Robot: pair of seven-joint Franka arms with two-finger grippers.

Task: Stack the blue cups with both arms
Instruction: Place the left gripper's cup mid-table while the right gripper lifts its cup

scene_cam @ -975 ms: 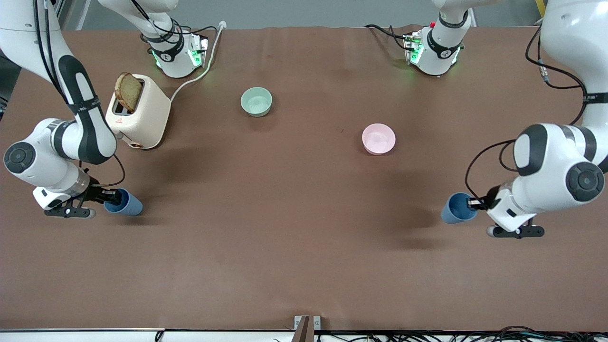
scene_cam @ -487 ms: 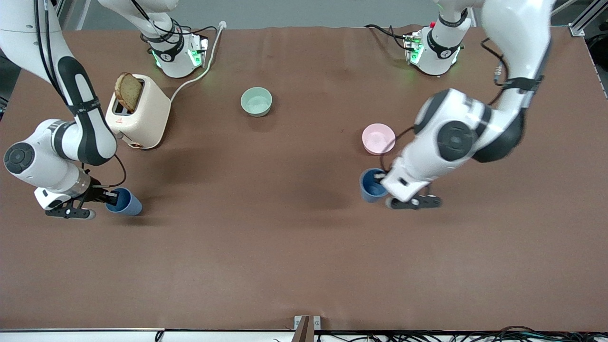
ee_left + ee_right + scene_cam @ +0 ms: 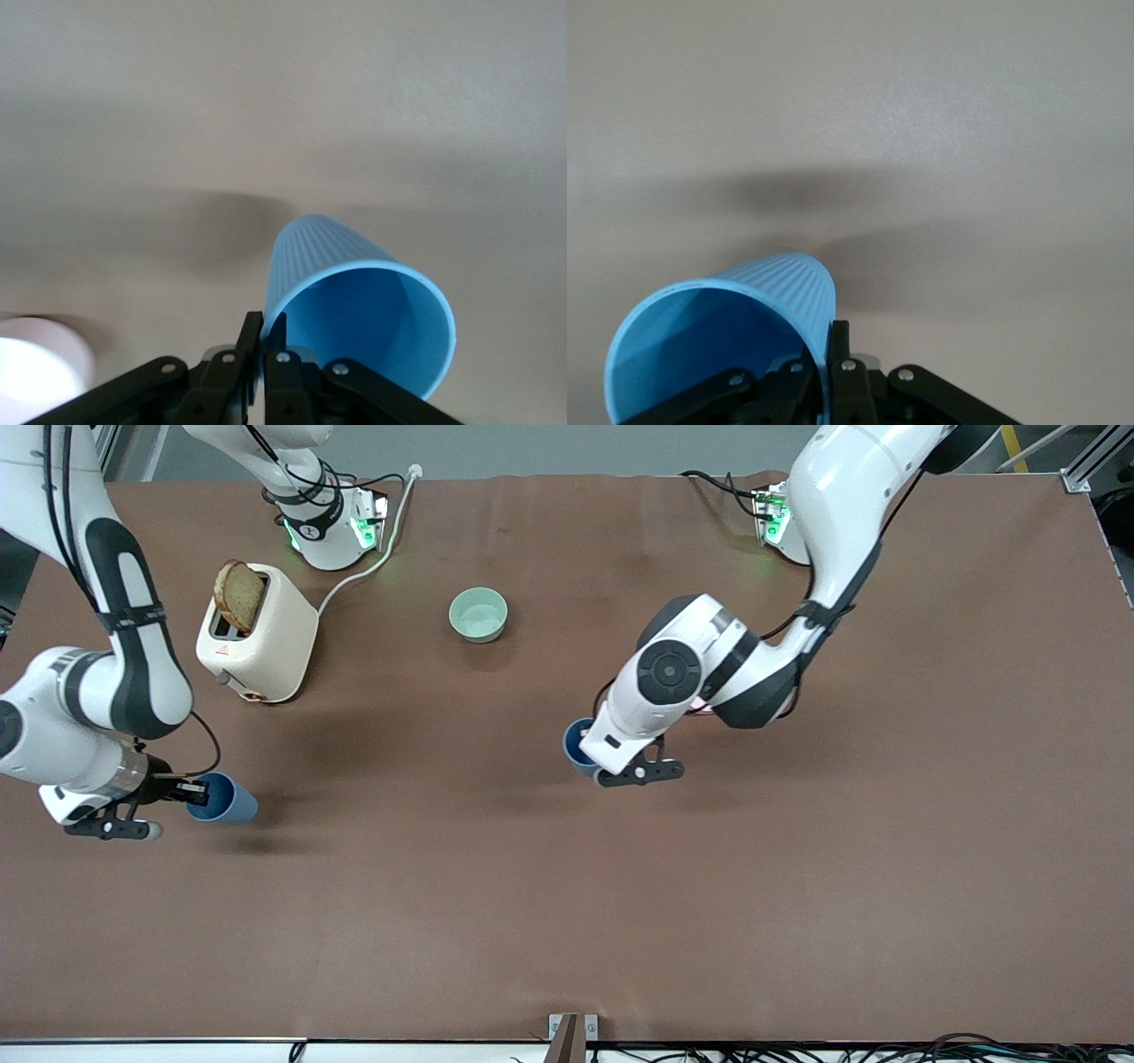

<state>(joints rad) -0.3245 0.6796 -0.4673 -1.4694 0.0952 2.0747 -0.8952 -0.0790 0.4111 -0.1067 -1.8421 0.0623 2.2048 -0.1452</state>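
My left gripper (image 3: 592, 751) is shut on the rim of one blue cup (image 3: 576, 746) and holds it tilted above the middle of the table. In the left wrist view one finger is inside this cup (image 3: 354, 301) and one is outside, at my left gripper (image 3: 266, 332). My right gripper (image 3: 197, 790) is shut on the rim of the second blue cup (image 3: 221, 799), held tilted just above the table at the right arm's end. In the right wrist view this cup (image 3: 726, 328) is pinched the same way by my right gripper (image 3: 830, 341).
A cream toaster (image 3: 259, 633) with a slice of bread stands near the right arm's base. A mint-green bowl (image 3: 478, 614) sits farther from the front camera than the held cups. The pink bowl (image 3: 35, 363) is mostly hidden under the left arm in the front view.
The left arm has swept its cup from its own end of the table to over the middle, past the pink bowl. The right arm has shifted slightly with its cup.
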